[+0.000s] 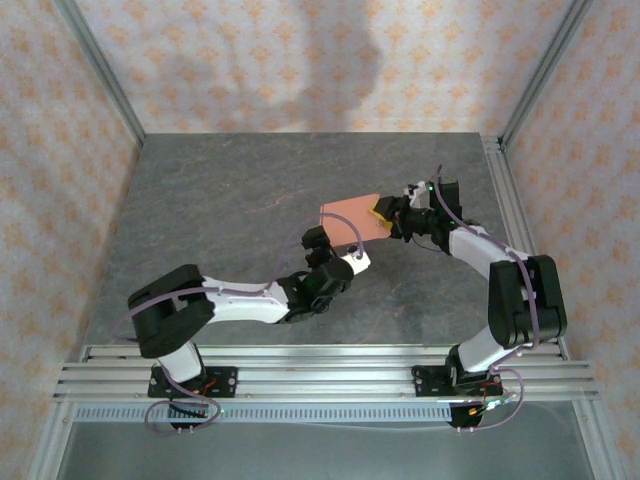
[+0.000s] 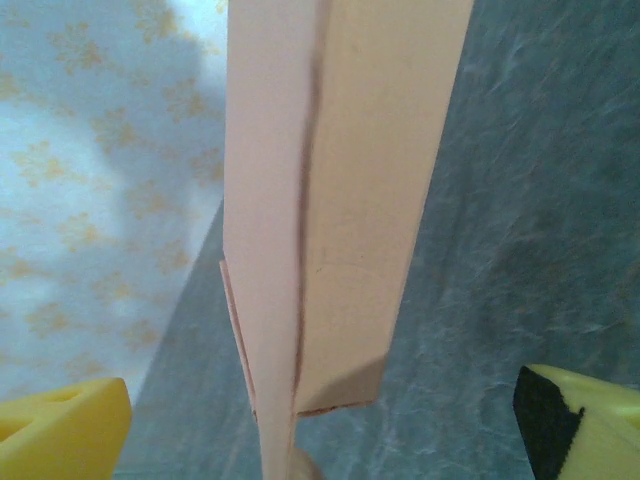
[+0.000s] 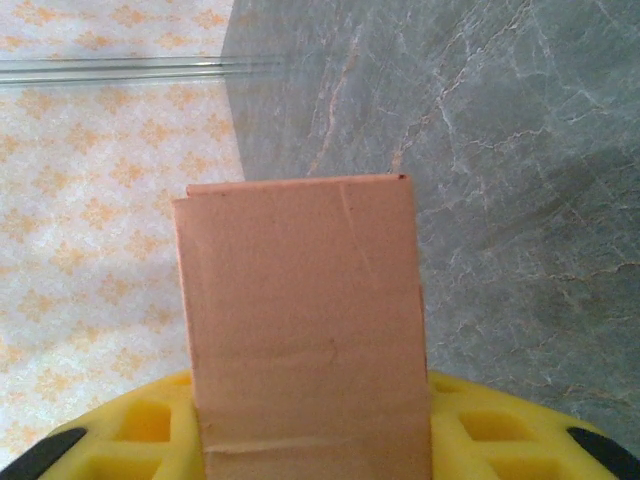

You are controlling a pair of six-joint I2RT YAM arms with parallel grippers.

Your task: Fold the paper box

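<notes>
The paper box, a flat salmon-orange folded piece, hangs above the middle of the grey table. My right gripper is shut on its right end. In the right wrist view the box runs up from between the yellow fingers of the right gripper. My left gripper sits at the box's near edge. In the left wrist view the box stands edge-on in the wide gap of the left gripper, clear of both yellow fingertips, so the gripper is open.
Aluminium rails run along the near edge, and another rail lines the right side. Patterned walls close in the back and sides. Bare grey table lies left of and behind the box.
</notes>
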